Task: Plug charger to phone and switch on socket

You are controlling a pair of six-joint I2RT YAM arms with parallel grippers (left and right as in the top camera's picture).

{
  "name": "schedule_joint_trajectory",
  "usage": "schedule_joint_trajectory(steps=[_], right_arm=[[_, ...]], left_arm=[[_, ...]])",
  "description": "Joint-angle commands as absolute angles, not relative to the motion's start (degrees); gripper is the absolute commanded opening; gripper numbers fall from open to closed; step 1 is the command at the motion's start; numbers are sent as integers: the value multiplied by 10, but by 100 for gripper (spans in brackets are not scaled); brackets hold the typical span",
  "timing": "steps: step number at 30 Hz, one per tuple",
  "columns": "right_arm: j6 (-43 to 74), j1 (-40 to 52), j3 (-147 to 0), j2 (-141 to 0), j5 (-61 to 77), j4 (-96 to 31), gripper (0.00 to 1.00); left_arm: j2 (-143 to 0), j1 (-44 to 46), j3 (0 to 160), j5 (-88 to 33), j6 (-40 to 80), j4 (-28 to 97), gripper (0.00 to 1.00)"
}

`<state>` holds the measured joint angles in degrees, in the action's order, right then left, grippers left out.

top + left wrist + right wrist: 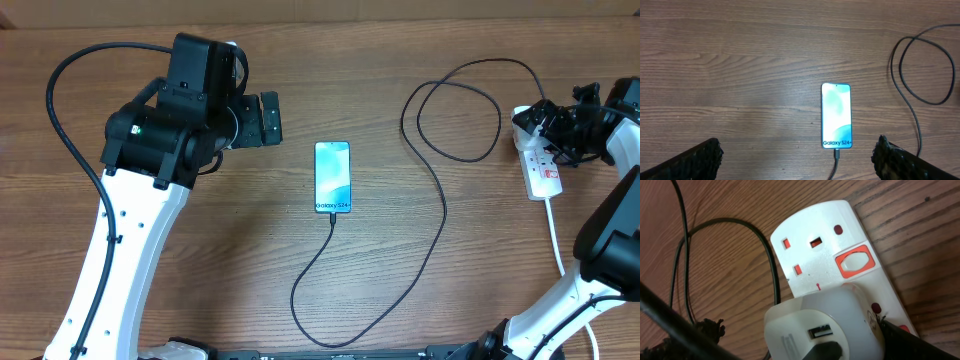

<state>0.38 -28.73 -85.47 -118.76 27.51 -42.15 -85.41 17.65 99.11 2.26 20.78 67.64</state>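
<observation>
The phone (pixel 332 177) lies flat mid-table, its light blue screen reading "Galaxy S24+"; it also shows in the left wrist view (pixel 836 116). The charger's thin black cable (pixel 440 215) has its connector tip in the phone's bottom edge (pixel 837 153) and loops right to the socket. The socket, a white power strip (pixel 543 172), carries a white adapter (pixel 822 322) with the cable's black plug in it. One orange-rimmed switch (pixel 855 263) shows beside the empty outlet. My right gripper (pixel 800 330) is open, straddling the adapter; its right fingertip sits at the strip's edge. My left gripper (pixel 797 155) is open and empty, left of the phone.
The strip's white cord (pixel 556 240) runs toward the front edge at the right. The black cable forms a loop (pixel 455 120) between the phone and the strip and a long bend (pixel 330 320) near the front. The left arm's thick black hose (pixel 70 130) arcs at far left.
</observation>
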Motion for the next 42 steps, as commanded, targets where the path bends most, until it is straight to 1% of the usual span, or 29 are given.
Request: schedule_joint_trajectory(steps=[1, 9, 19, 36, 42], right_arm=[[31, -279, -809, -1207, 321, -475, 100], [29, -281, -809, -1207, 323, -472, 100], [45, -304, -822, -1207, 321, -408, 100], [45, -317, -876, -1207, 316, -406, 100], [45, -328, -922, -1207, 278, -424, 100]], left_arm=[[-858, 180, 998, 30, 197, 675, 100], [-858, 180, 998, 30, 197, 675, 100], [-858, 180, 998, 30, 197, 675, 100], [-858, 180, 998, 30, 197, 675, 100], [-858, 180, 998, 30, 197, 675, 100]])
